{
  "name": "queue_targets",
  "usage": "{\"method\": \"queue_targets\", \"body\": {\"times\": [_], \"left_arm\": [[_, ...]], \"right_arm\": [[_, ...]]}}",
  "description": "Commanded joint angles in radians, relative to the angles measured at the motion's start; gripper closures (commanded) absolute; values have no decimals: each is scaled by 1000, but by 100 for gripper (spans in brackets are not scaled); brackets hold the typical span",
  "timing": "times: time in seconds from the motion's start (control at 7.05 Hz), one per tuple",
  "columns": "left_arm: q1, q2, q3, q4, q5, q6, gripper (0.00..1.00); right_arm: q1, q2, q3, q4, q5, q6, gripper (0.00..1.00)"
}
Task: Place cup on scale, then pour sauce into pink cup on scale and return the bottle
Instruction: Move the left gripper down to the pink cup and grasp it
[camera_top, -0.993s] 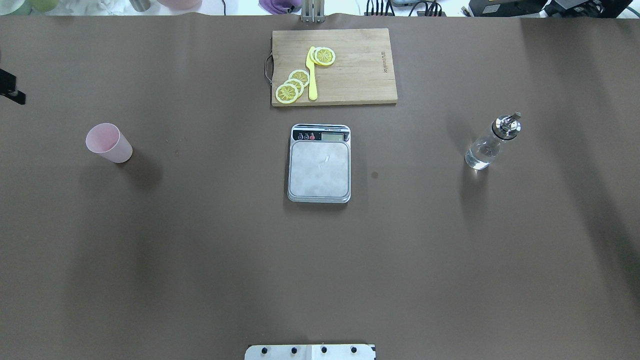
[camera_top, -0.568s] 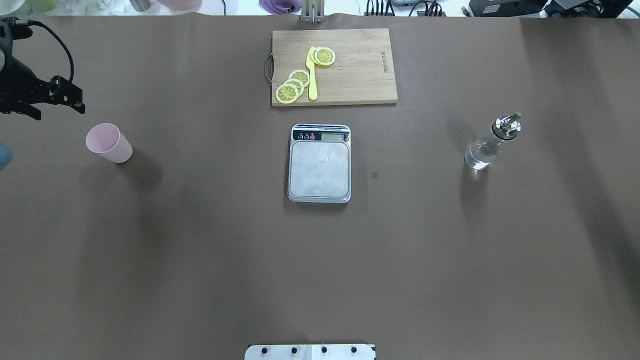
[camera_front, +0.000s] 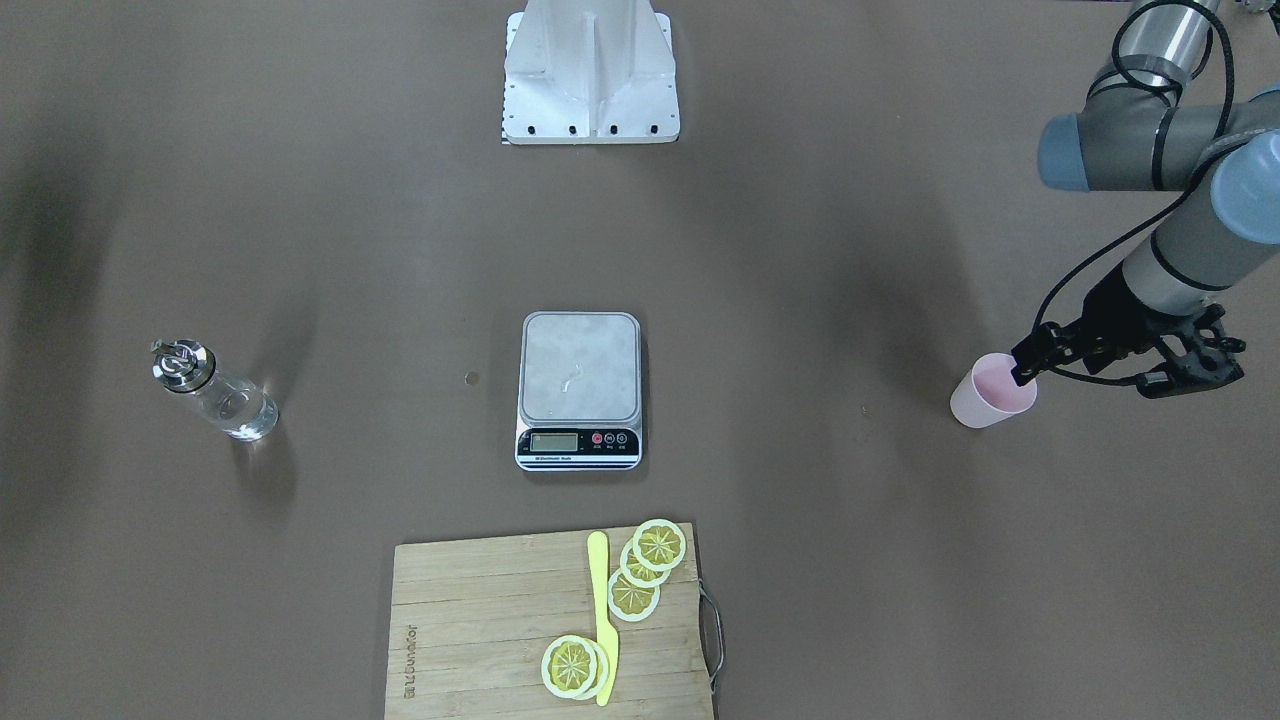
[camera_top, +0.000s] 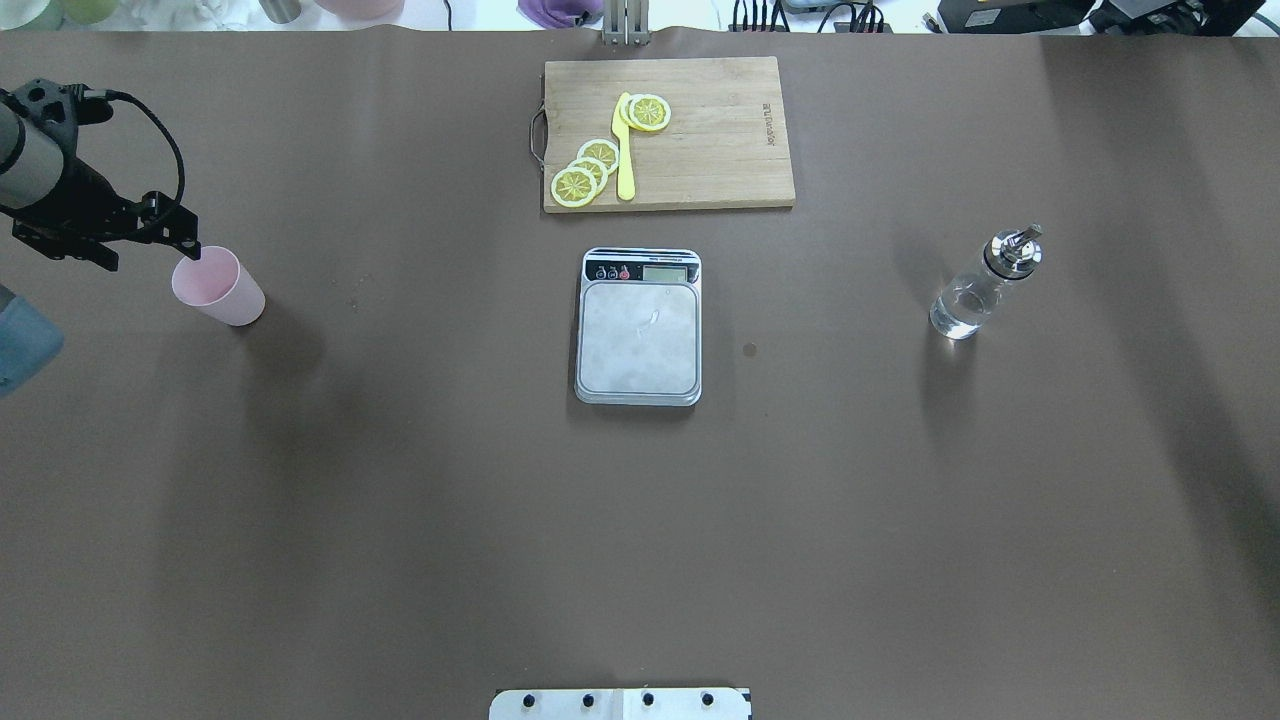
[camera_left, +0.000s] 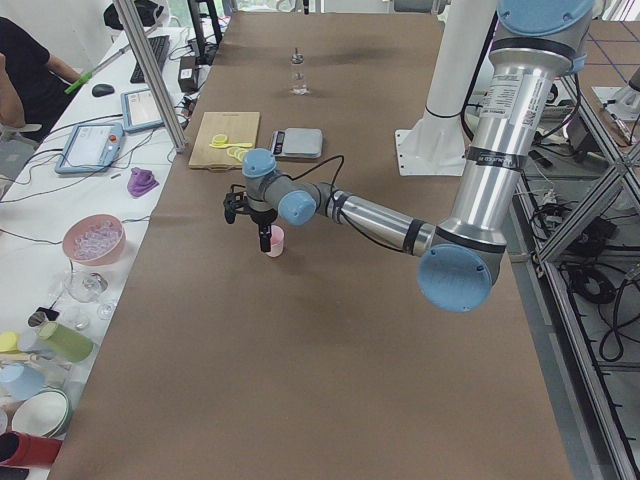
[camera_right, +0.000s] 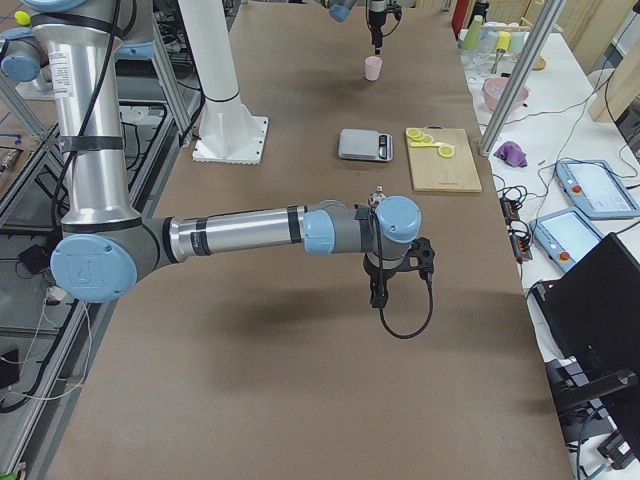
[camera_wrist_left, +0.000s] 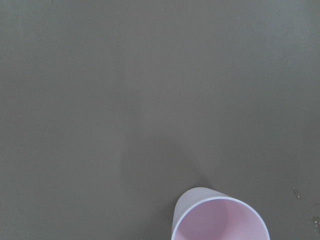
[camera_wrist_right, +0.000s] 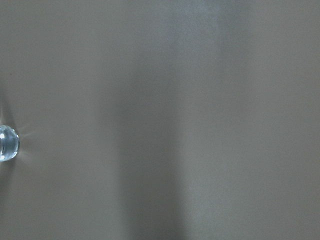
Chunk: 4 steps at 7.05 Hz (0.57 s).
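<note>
The first step, the placing of the cup on the scale, was judged to be barely begun. At the far left of the worktop (camera_top: 400, 500) the left claw (camera_front: 1195, 375) was seen just beside the cup (camera_top: 218, 285), on the side away from the scale. Its fingers appeared to be apart, and nothing was held between them. The cup was not enclosed; only a black part of the wrist assembly overlapped its rim in the overhead view. The cup stood upright, and nothing could be seen inside it in the left wrist view.

For the next move, the claw would need to be shifted over the cup, lowered around its wall and closed gently, since a light tapered cup was judged easy to tip.

In the middle, the scale (camera_top: 638, 335) lay with its steel platform bare, well apart from the cup. Beyond it, lemon slices (camera_top: 585, 170) and a yellow knife (camera_top: 624, 150) rested on a cutting board (camera_top: 700, 140).

To the right, the bottle (camera_top: 975, 290) stood untouched with clear sauce (camera_top: 955, 312) in it; the level could not be judged. The right claw (camera_right: 383, 295) was held open and empty above the worktop.
</note>
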Motion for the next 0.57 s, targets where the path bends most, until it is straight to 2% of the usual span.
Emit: {"method": "queue_targets", "body": {"times": [0.0,0.43], "left_arm": [[40,2,9,-1,25,-2,3],[42,3,32,-3,26,2,22]], "right_arm": [[0,-1,0,0,0,2,0],[0,2,0,0,0,2,0]]}}
